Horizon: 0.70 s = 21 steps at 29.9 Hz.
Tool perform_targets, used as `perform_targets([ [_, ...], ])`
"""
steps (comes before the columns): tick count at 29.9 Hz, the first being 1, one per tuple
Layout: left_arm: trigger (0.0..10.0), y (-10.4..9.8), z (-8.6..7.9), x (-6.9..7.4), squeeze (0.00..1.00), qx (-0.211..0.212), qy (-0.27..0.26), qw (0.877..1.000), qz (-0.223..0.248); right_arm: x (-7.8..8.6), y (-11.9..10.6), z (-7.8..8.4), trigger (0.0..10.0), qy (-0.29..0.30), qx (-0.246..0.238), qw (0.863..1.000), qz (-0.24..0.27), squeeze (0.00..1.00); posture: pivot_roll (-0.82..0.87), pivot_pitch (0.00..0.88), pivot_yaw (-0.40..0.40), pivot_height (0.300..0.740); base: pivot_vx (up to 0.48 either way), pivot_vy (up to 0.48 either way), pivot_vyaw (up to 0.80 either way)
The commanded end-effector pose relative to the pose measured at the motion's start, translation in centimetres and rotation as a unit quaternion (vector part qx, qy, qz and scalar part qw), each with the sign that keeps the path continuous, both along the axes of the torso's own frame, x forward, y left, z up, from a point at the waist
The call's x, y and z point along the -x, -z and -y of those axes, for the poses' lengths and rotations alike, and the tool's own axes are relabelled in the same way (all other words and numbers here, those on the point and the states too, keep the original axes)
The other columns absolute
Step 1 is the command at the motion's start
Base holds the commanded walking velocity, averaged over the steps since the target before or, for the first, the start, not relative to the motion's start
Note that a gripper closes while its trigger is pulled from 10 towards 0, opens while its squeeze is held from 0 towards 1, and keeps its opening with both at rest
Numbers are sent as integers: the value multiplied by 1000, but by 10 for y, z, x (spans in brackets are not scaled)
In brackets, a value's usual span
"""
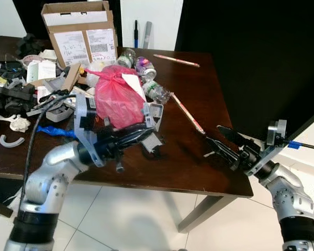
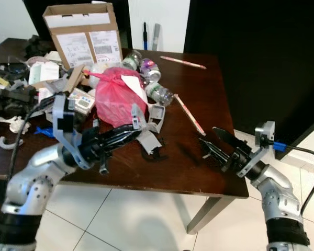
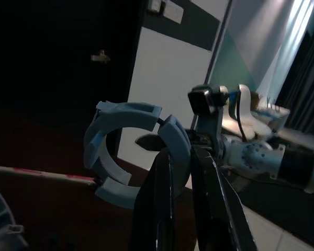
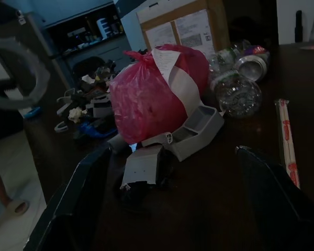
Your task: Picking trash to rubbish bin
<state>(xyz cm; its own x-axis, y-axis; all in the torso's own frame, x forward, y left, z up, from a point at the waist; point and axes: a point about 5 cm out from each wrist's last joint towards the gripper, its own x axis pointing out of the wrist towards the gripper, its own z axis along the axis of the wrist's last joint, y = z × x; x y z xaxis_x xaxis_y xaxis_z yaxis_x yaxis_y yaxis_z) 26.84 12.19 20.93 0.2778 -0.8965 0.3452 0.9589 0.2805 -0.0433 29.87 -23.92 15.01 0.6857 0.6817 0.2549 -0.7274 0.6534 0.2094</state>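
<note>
Where bottles crowd: knotted pink bag [image 1: 116, 99].

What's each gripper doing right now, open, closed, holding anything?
Left gripper: closed on a grey ring-shaped plastic part, lifted above the table.
Right gripper: open, empty, over the table's right edge, pointing toward the red bag.

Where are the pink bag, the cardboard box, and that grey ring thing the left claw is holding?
Pink bag [image 1: 116, 99], left eye view, middle of its bulging side.
Cardboard box [image 1: 83, 39], left eye view, front face with the labels.
Grey ring [image 3: 128, 151], left wrist view, its lower curved band beside the black fingers.
</note>
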Motion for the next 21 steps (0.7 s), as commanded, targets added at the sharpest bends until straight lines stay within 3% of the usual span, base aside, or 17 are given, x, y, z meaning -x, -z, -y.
perform_targets([
  [1, 10000, 1, 11, 6, 0, 9, 12, 1000, 3, -3, 5, 1, 10000, 16, -5, 1000, -23, 0, 44, 127, -30, 740, 0, 0, 0],
  [3, 10000, 3, 16, 9, 0, 16, 19, 1000, -2, -9, 7, 2, 10000, 40, -6, 999, -33, 0, 44, 127, -30, 740, 0, 0, 0],
  [15, 10000, 3, 21, 16, 0, 20, 44, 999, -6, -18, 4, 14, 10000, 92, -55, 993, -38, 0, 52, 112, -23, 740, 0, 0, -778],
  [17, 10000, 1, 21, 17, 0, 21, 44, 999, -4, -2, -4, 8, 10000, 9, -72, 997, 1, 0, 53, 112, -19, 740, 0, 0, -800],
  [21, 10000, 0, 21, 17, 0, 23, 43, 999, -4, 12, -9, 5, 10000, -49, -86, 995, 23, 0, 55, 114, -17, 740, 0, 0, -800],
])
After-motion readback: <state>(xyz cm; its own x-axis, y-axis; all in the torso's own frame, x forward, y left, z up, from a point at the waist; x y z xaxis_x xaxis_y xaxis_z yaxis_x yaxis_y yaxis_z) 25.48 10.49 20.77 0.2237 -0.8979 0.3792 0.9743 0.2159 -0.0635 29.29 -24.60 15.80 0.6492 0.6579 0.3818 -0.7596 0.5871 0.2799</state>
